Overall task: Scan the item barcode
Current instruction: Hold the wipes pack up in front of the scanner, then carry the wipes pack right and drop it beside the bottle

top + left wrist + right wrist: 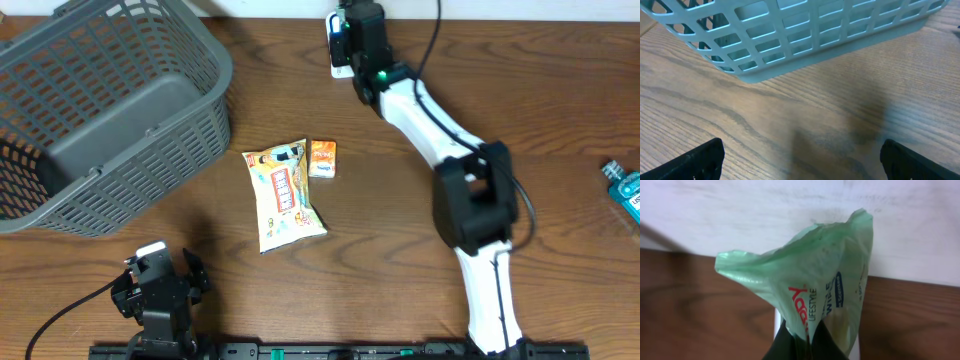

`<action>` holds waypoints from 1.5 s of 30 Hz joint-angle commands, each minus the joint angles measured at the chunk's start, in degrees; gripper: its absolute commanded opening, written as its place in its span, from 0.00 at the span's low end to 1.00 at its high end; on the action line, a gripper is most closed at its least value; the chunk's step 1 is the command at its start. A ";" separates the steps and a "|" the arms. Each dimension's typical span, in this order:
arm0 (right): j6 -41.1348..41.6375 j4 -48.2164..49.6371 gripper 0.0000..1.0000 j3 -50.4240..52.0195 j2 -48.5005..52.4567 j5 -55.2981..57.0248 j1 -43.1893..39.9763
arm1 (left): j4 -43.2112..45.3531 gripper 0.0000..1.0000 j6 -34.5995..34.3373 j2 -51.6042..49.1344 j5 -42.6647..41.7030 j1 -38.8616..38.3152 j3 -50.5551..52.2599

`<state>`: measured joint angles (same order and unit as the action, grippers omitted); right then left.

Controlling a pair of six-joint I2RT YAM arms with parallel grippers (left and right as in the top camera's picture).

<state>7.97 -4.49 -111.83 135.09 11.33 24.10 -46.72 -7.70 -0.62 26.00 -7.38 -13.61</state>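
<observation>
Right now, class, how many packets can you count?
3: yellow snack bag mid-table; small orange packet beside it; green packet in the right gripper. Others may hide behind basket walls.

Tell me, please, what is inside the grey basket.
In the overhead view the grey basket shows only its own bare floor; no item lies on it. Its left part is cut off by the picture edge, so that corner cannot be checked.

Overhead light is even and soft on the table [560, 100]; a faint shadow lies just ahead of the left claw [162, 282]. Its own view runs pale and cool — a smudged shadow lies between the fingers [695, 160], themselves blurred. Above the right claw [805, 347] the packet [810, 295] is soft-focused, the wall [740, 210] behind washed bright.
</observation>
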 commanded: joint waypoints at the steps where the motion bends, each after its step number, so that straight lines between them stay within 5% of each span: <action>1: -1.66 -3.10 0.01 -11.85 6.64 6.10 0.04 | -2.51 1.00 -0.52 0.37 0.11 -0.13 1.09; 12: -2.10 -19.12 0.01 -22.51 9.31 13.75 0.11 | -2.51 1.00 -0.52 0.37 0.11 -0.13 1.11; 20: -2.34 -44.92 0.01 -28.76 7.78 50.21 -1.14 | -2.51 1.00 -0.52 0.37 0.11 -0.13 1.11; 23: 1.03 -54.60 0.01 -28.76 7.61 55.01 -3.67 | -2.51 1.00 -0.52 0.37 0.11 -0.13 1.11; 30: 22.80 -75.76 0.01 -28.74 7.63 42.84 -16.33 | -2.51 1.00 -0.55 0.37 0.11 -0.13 1.11; 34: 26.73 -77.05 0.01 -27.45 7.65 29.77 -24.87 | -2.51 1.00 -0.52 0.37 0.11 -0.13 1.09; 45: 41.27 -76.04 0.01 -13.92 7.65 27.21 -37.20 | -2.51 1.00 -0.52 0.37 0.11 -0.13 1.09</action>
<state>42.68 -80.38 -128.03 144.79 39.77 -13.91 -46.74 -7.70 -0.62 26.00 -7.38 -13.61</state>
